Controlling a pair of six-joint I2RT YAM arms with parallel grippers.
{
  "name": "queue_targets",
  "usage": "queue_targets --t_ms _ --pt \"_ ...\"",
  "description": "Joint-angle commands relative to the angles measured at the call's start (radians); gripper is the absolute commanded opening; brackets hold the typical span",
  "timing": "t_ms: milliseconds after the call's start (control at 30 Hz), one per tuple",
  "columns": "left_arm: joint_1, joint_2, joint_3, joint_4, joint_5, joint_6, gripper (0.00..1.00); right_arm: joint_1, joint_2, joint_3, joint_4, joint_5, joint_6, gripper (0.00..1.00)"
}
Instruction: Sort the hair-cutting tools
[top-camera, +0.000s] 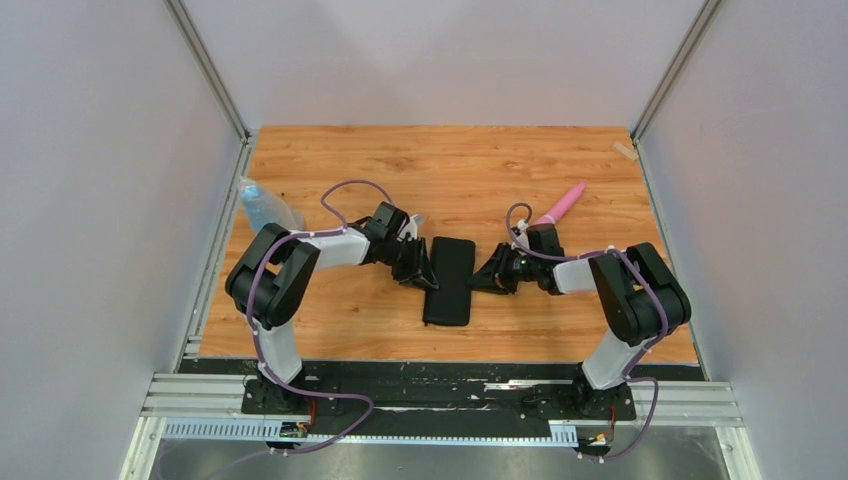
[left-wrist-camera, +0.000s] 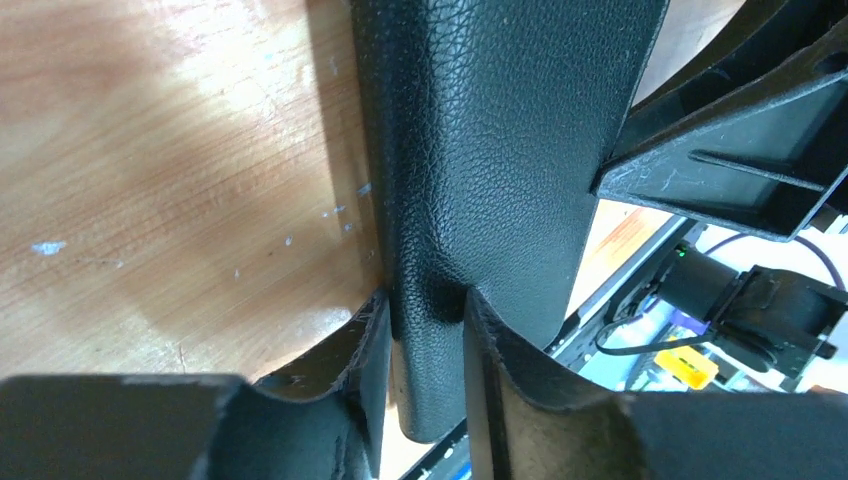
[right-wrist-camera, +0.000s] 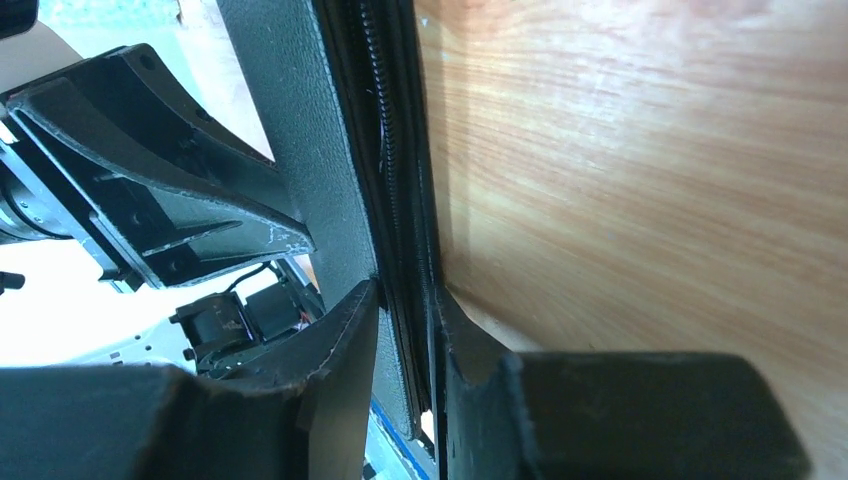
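**Hair-cutting tools not visible; both grippers pinch a black case (top-camera: 450, 290)**

The case lies on the wooden table (top-camera: 350, 170) between the two arms. The left gripper (left-wrist-camera: 425, 320) is closed on the case's left edge, its fingers (left-wrist-camera: 365, 360) pressing the grained skin from both sides. The right gripper (right-wrist-camera: 405, 300) is clamped on the right edge, at the zipper (right-wrist-camera: 385, 150). A pink tool (top-camera: 562, 203) lies beyond the case to the right. A blue bottle (top-camera: 262, 203) lies well apart to its left.
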Motion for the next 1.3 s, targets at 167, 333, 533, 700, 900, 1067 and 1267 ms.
queue_targets --t_ms 167,333,533,700,900,1067,1267 --pt "-0.015 -0.048 -0.105 0.076 -0.091 -0.1 0.08 0.068 0.002 0.069 -0.113 0.125 -0.099 0.31" --pt "-0.014 -0.132 -0.217 0.168 -0.174 -0.217 0.0 0.096 -0.1 0.07 -0.173 0.206 -0.107 0.44" --pt "-0.015 -0.238 -0.366 0.266 -0.307 -0.369 0.0 0.197 -0.293 0.075 -0.309 0.394 -0.162 0.52" --pt "-0.015 -0.297 -0.442 0.37 -0.387 -0.488 0.0 0.362 -0.379 0.113 -0.422 0.551 -0.187 0.54" --pt "-0.014 -0.34 -0.476 0.468 -0.411 -0.57 0.0 0.517 -0.422 0.09 -0.429 0.696 -0.156 0.55" --pt "-0.014 -0.346 -0.496 0.538 -0.391 -0.619 0.0 0.621 -0.394 0.052 -0.332 0.755 -0.113 0.55" --pt "-0.015 -0.303 -0.499 0.623 -0.345 -0.646 0.0 0.694 -0.294 0.085 -0.301 0.786 -0.076 0.54"
